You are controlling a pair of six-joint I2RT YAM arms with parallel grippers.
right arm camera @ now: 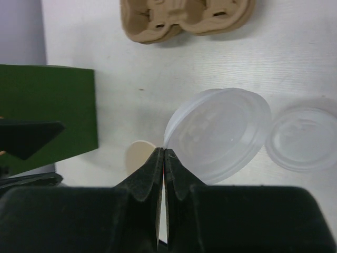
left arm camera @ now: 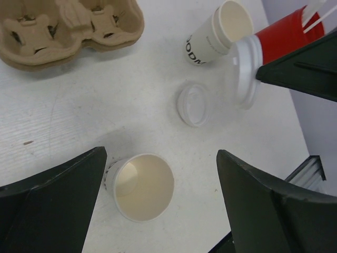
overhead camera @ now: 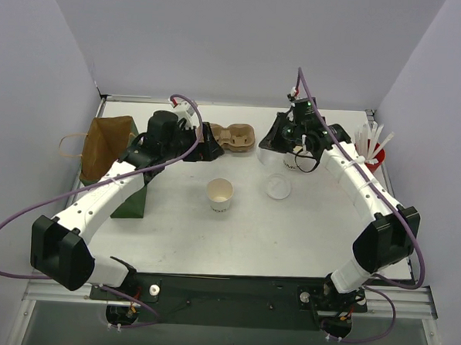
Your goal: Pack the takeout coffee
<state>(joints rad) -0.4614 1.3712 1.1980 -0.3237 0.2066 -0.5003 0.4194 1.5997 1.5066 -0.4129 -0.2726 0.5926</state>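
The bench carries the empty pulp carrier at the back and one lidless takeout cup standing upright before the wide-spread left claw, apparently held ready for a handover, while the right claw pinches a translucent lid by its rim, likely to cap it.
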